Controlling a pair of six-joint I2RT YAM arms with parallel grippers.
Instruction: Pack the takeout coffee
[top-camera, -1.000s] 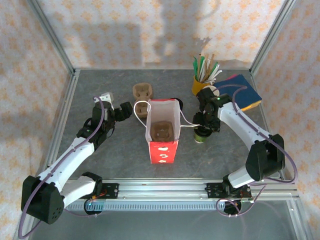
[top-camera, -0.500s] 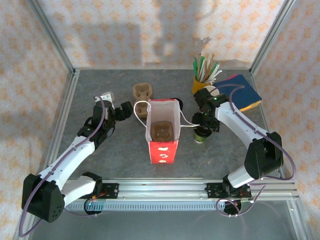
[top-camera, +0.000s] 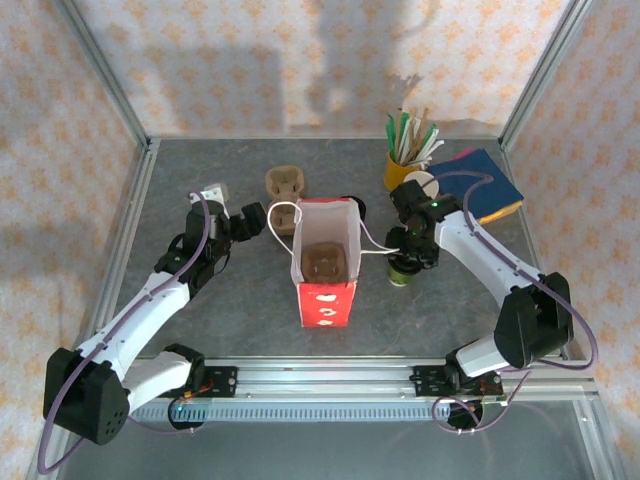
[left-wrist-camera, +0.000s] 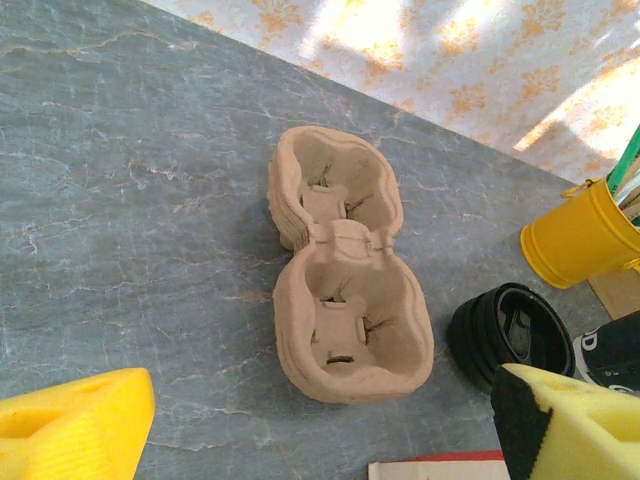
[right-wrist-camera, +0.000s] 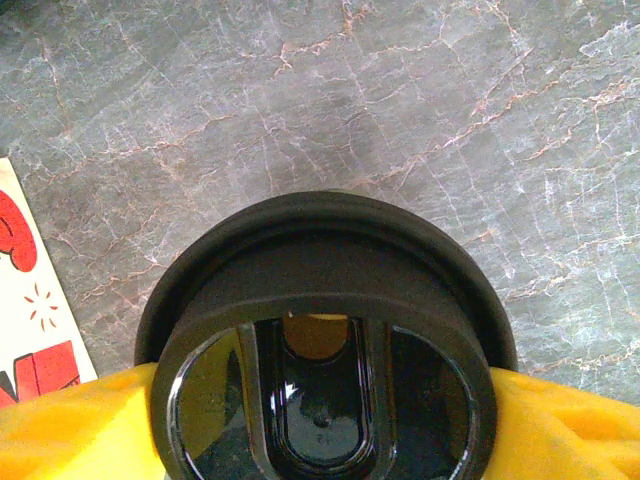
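Right elbow's drifted out a hair; right end effector (top-camera: 410, 260) is clamped on the takeout coffee (top-camera: 402, 276), standing on the tabletop (top-camera: 230, 310) just right of the red bag (top-camera: 326, 300). Left end effector (top-camera: 247, 225), left of the bag, fingers apart.

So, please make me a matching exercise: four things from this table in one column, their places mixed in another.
1 brown moulded-pulp cup carrier
2 yellow cup of stir sticks
3 red-and-white paper bag
4 dark paper cup with black lid

A between the yellow fingers of the right gripper
B back right
C standing open, centre
D lying behind the bag

Pairs: 1-D, 2-B, 3-C, 4-A
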